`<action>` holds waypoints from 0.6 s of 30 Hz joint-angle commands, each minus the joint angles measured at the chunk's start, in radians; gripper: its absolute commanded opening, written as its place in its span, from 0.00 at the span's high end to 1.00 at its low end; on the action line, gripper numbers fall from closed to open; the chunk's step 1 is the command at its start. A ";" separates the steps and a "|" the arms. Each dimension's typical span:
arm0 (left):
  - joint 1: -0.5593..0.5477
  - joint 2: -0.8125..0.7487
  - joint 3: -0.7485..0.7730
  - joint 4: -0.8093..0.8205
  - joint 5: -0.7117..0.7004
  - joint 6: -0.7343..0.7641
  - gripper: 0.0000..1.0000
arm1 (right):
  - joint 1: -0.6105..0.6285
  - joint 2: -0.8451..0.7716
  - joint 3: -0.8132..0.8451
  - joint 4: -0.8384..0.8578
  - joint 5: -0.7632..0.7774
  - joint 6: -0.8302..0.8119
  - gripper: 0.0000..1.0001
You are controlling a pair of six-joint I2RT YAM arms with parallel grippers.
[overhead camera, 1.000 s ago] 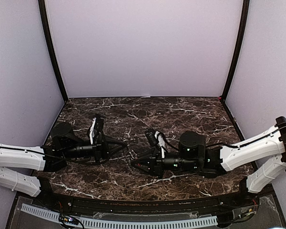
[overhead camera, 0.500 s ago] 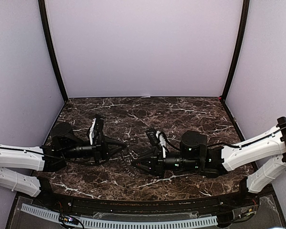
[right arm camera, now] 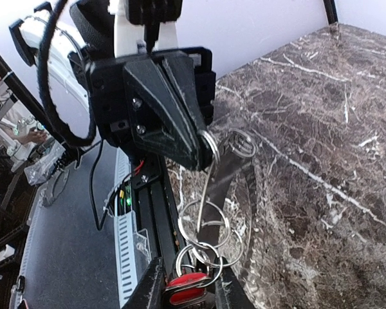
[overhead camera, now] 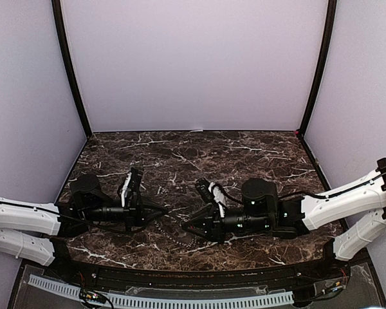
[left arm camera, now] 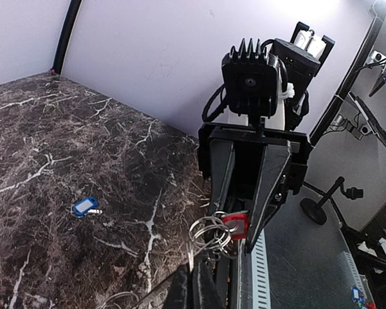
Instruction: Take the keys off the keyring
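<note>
I am working on the second key. The blue key (left arm camera: 85, 206) is already off and lying flat on the table (left arm camera: 38, 161), well apart from both arms. The red key (left arm camera: 235, 224) is hanging on the keyring (right arm camera: 199, 252), which is being held in the air between the two arms, above the near part of the table.

The left gripper (right arm camera: 201, 153) is pinching the top ring, its fingers closed together on the wire. The right gripper (overhead camera: 184, 224) is clamping the red plastic head from the other end, so the rings are stretching between them.

Next, I judge, I will need to slide the key's hole around the split coil to its open end while the left side holds firm. The wire could slip.

The keyring is looking like several thin, shiny steel split rings linked in a loose chain. The key heads are small, flat, rounded plastic. The table is glossy dark marble with white veins.
</note>
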 commanded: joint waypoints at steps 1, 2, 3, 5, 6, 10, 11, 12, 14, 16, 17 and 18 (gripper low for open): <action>0.005 0.013 -0.021 0.054 0.047 0.011 1.00 | 0.000 0.073 0.021 -0.034 -0.096 -0.016 0.85; 0.005 0.024 -0.020 0.049 0.059 0.013 1.00 | 0.001 0.090 0.027 -0.033 -0.110 -0.015 0.85; 0.005 0.036 -0.018 0.042 0.068 0.015 1.00 | 0.002 0.103 0.032 -0.034 -0.119 -0.014 0.86; 0.004 0.056 -0.016 0.028 0.079 0.020 1.00 | 0.002 0.120 0.036 -0.039 -0.127 -0.016 0.86; 0.004 0.059 -0.020 0.026 0.077 0.022 1.00 | 0.002 0.123 0.037 -0.041 -0.128 -0.019 0.86; 0.004 0.072 -0.038 0.022 0.062 0.027 1.00 | 0.002 0.118 0.037 -0.051 -0.117 -0.024 0.86; 0.004 0.076 -0.040 0.019 0.065 0.026 1.00 | 0.001 0.115 0.036 -0.051 -0.113 -0.024 0.86; 0.003 0.081 -0.044 0.019 0.065 0.023 0.98 | 0.000 0.112 0.035 -0.050 -0.110 -0.025 0.86; 0.003 0.082 -0.053 0.019 0.060 0.014 0.89 | 0.002 0.109 0.033 -0.049 -0.106 -0.024 0.86; 0.004 0.079 -0.060 0.016 0.057 0.008 0.80 | 0.002 0.107 0.033 -0.046 -0.104 -0.023 0.86; 0.004 0.075 -0.062 0.011 0.054 0.006 0.74 | 0.002 0.108 0.033 -0.045 -0.103 -0.024 0.86; 0.004 0.069 -0.063 0.007 0.048 0.005 0.69 | 0.002 0.108 0.032 -0.043 -0.103 -0.024 0.86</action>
